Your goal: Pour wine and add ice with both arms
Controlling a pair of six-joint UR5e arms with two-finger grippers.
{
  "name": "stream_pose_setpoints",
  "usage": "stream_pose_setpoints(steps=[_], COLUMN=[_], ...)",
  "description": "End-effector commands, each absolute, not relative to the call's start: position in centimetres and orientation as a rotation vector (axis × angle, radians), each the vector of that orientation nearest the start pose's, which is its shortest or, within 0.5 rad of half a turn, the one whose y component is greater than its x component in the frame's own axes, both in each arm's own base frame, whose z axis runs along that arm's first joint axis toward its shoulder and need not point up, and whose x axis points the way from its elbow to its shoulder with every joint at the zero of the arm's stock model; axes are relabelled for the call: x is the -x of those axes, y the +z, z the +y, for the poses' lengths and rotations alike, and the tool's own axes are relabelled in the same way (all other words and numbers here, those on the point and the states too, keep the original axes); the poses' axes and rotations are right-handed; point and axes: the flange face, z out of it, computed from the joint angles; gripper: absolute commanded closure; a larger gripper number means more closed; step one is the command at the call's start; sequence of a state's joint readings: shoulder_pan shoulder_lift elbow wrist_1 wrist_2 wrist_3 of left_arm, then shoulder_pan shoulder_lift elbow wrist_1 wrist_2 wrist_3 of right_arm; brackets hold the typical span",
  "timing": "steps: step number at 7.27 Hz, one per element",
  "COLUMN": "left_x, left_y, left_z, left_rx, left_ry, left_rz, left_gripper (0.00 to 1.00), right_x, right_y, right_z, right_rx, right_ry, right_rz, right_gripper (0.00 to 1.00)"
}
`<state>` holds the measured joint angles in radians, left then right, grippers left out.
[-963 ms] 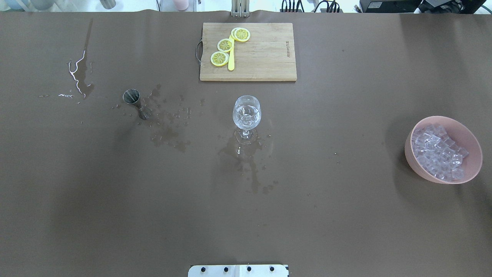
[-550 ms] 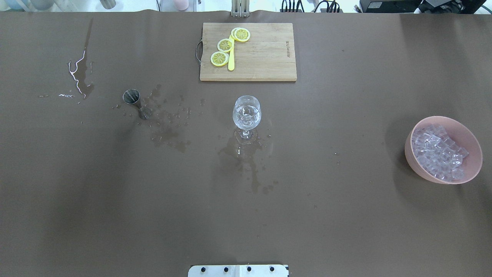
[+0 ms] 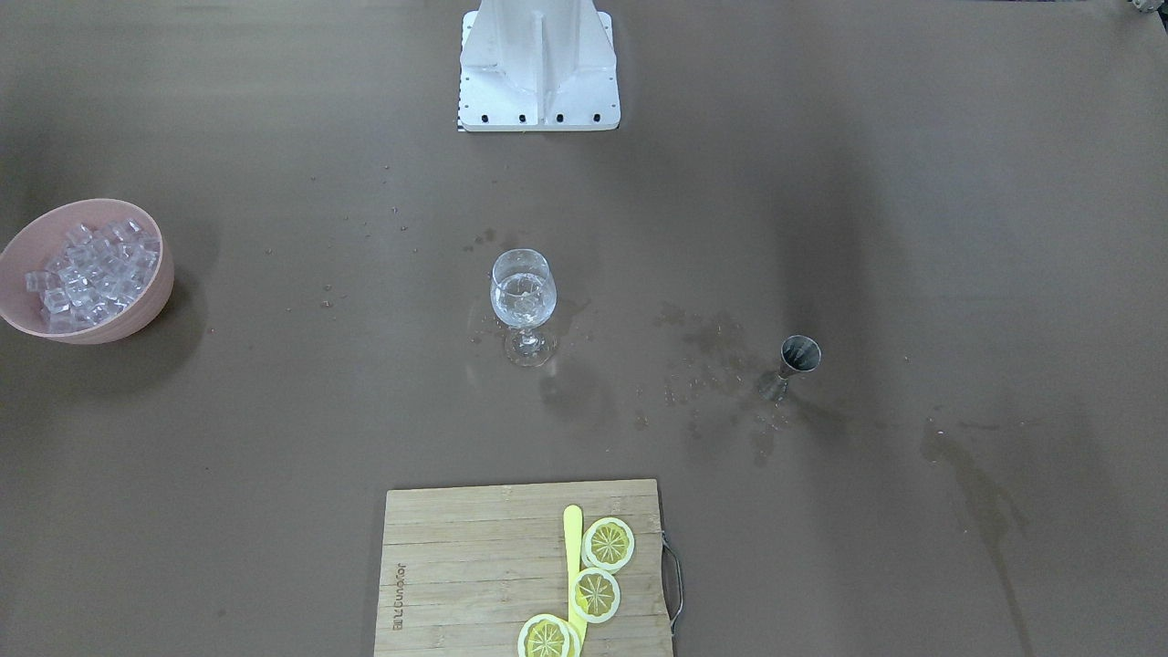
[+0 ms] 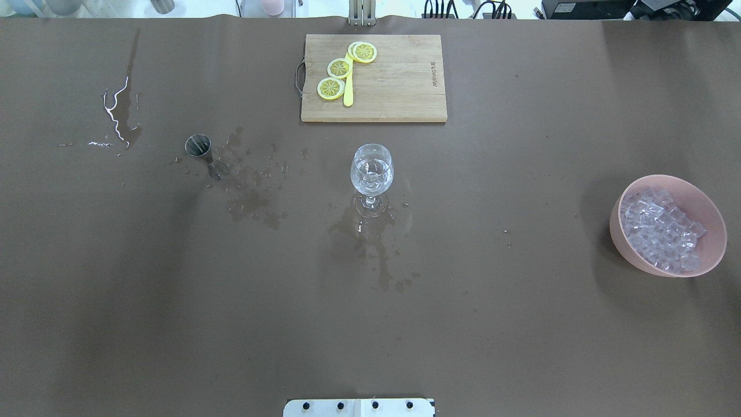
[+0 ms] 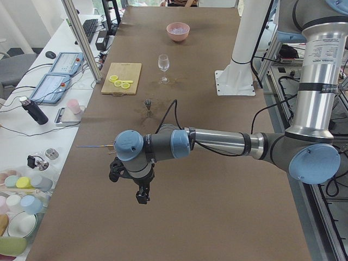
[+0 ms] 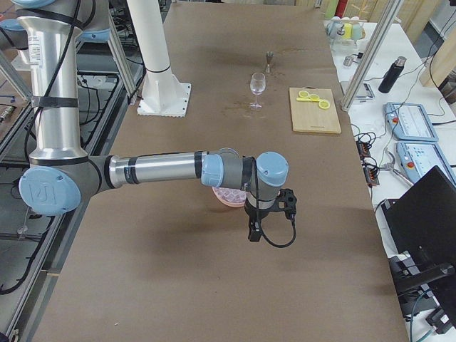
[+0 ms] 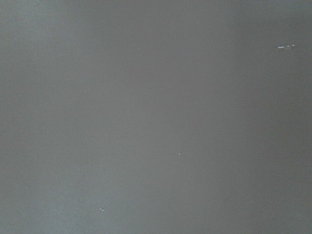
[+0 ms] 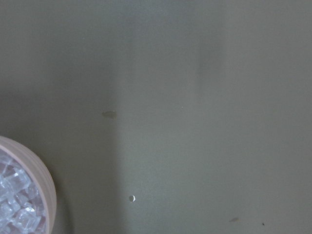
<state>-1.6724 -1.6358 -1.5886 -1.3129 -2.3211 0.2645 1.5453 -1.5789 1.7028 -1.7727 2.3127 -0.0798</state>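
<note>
We hang both hands at either end of the desk [image 4: 521, 336], left hand [image 5: 142, 197] and right hand [image 6: 253, 234]; spread or pressed together, we cannot tell. Beyond, slippery ice [image 4: 660, 229] heaps in the pink bowl [image 4: 707, 204]; the fragile wine glass [image 4: 371, 169], best gripped by its stem, holds a little wine [image 4: 371, 175].

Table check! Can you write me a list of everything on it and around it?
Surface: brown table, wet splashes mid-table.
Job's things: wine glass upright, clear liquid inside; ice in pink bowl.
Clutter: metal jigger; cutting board with lemon slices.
End effectors: left end effector and right end effector over bare table; open or shut, cannot tell.
Cables: black cable on left arm.
Surroundings: side desk with a dark bottle.
</note>
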Motion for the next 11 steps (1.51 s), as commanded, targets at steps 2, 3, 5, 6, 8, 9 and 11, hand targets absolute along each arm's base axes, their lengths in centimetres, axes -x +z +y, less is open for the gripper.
stream_pose_setpoints(steps=[2, 3, 5, 6, 8, 9, 11], left_x=[11.59, 11.60, 11.59, 11.59, 11.59, 11.59, 11.60], left_y=[64.66, 64.68, 64.76, 64.76, 64.76, 64.76, 64.83], left_z=[-49.38, -49.37, -49.29, -49.29, -49.29, -49.29, -49.35], left_rx=[0.033, 0.035, 0.036, 0.036, 0.036, 0.036, 0.037], left_ry=[0.082, 0.082, 0.082, 0.082, 0.082, 0.082, 0.082], left_rz=[0.766, 0.765, 0.765, 0.765, 0.765, 0.765, 0.766], left_gripper=[0.02, 0.02, 0.02, 0.02, 0.02, 0.02, 0.02], right_x=[-6.64, -6.78, -6.93, -6.93, -6.93, -6.93, -6.95], right_y=[61.97, 62.04, 61.89, 61.88, 61.88, 61.95, 61.75], right_z=[-47.65, -47.56, -47.61, -47.62, -47.62, -47.62, -47.76], right_rx=[0.051, 0.051, 0.047, 0.046, 0.046, 0.047, 0.043], right_ry=[-0.029, -0.025, -0.024, -0.024, -0.024, -0.024, -0.026], right_rz=[-0.811, -0.811, -0.811, -0.811, -0.811, -0.811, -0.808], right_gripper=[0.00, 0.00, 0.00, 0.00, 0.00, 0.00, 0.00])
